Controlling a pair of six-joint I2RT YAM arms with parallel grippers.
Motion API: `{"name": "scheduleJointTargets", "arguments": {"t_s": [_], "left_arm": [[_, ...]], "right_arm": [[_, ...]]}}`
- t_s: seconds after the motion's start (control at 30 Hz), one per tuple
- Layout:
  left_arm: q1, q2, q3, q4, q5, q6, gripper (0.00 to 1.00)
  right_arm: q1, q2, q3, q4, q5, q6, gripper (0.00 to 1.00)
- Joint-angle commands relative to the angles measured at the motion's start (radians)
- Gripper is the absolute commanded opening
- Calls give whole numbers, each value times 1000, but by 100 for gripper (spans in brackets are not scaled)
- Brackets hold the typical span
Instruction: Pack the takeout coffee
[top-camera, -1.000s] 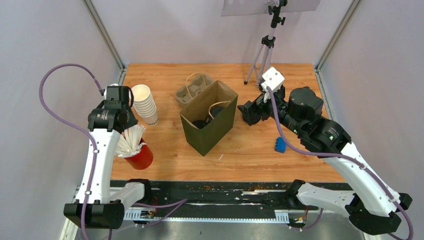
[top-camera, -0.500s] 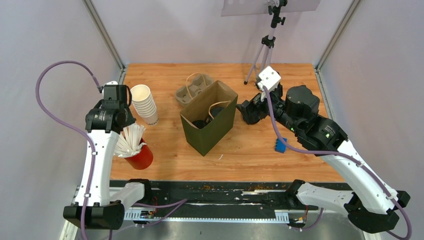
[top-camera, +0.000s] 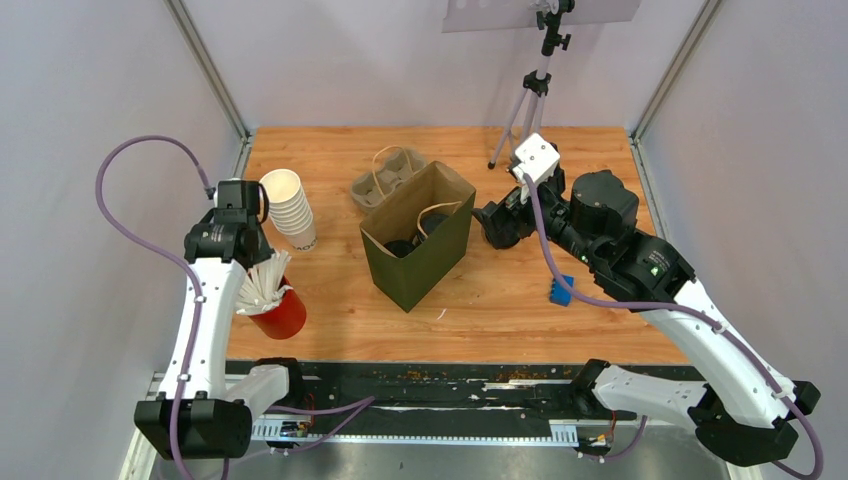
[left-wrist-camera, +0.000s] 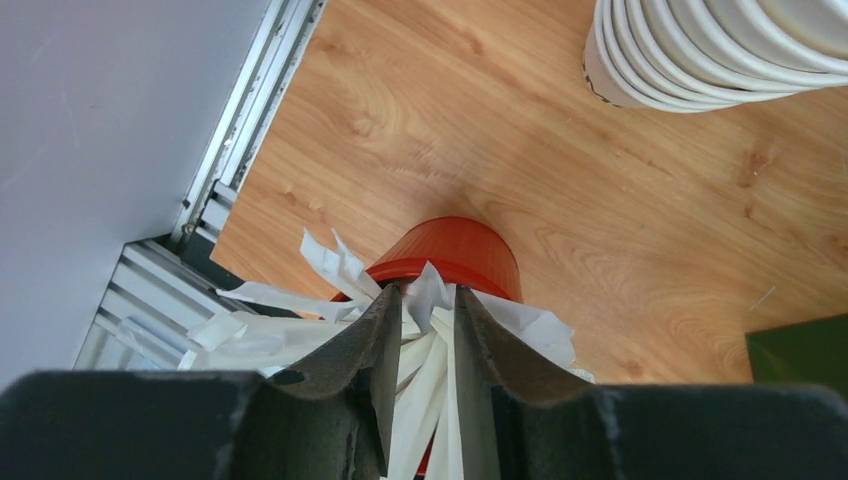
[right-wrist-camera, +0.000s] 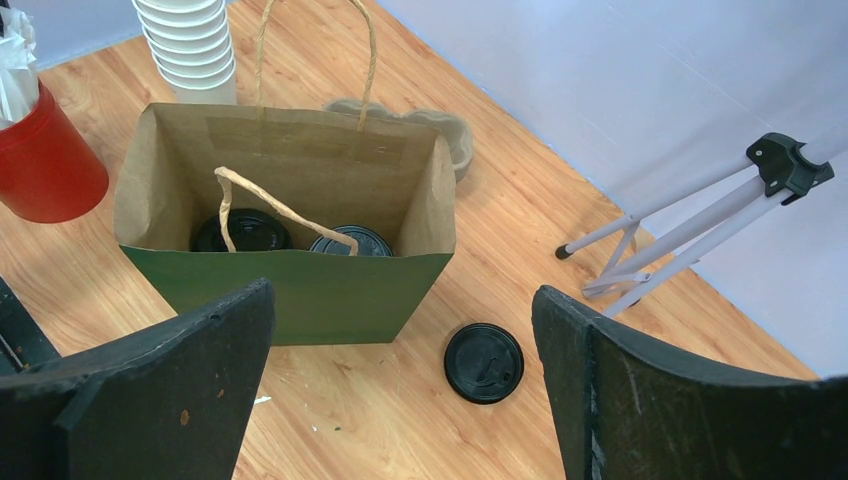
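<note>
Black-lidded, both coffee cups (right-wrist-camera: 350, 242) sat upright, side by side, on the floor of the green paper bag (right-wrist-camera: 300, 295), with one handle (right-wrist-camera: 285, 210) drooping across its mouth. Near the bag hung the right gripper (right-wrist-camera: 402, 290), spread wide and empty, with a loose lid (right-wrist-camera: 484, 362) on the table below. The left gripper (left-wrist-camera: 428, 295) was pinched around the white sticks (left-wrist-camera: 335, 270) in the red cup (left-wrist-camera: 450, 245). A lift might drag out a whole bunch or tip that cup, and the drooping handle could snag anything lowered in.
</note>
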Motion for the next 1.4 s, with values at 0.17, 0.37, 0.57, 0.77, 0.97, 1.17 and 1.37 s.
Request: {"name": "scheduleJointTargets", "arguments": {"t_s": [0.17, 0.37, 0.57, 0.77, 0.97, 1.17, 1.37], "left_arm": [[7, -14, 78, 23, -29, 70, 17], [7, -28, 205, -58, -39, 97, 10], [8, -41, 313, -124, 4, 109, 6], [7, -47, 431, -197, 55, 111, 4], [7, -29, 592, -241, 114, 119, 4], [8, -40, 696, -123, 226, 73, 6], [9, -12, 708, 51, 496, -26, 7]], "right_arm": [[-3, 4, 16, 52, -7, -27, 100], [-3, 10, 13, 71, -3, -33, 100], [-4, 43, 43, 71, 0, -42, 100], [-3, 62, 62, 73, 10, -43, 100], [-3, 86, 92, 89, 19, -22, 100], [-4, 119, 130, 100, 28, -38, 100], [-4, 144, 151, 110, 47, -49, 100]]}}
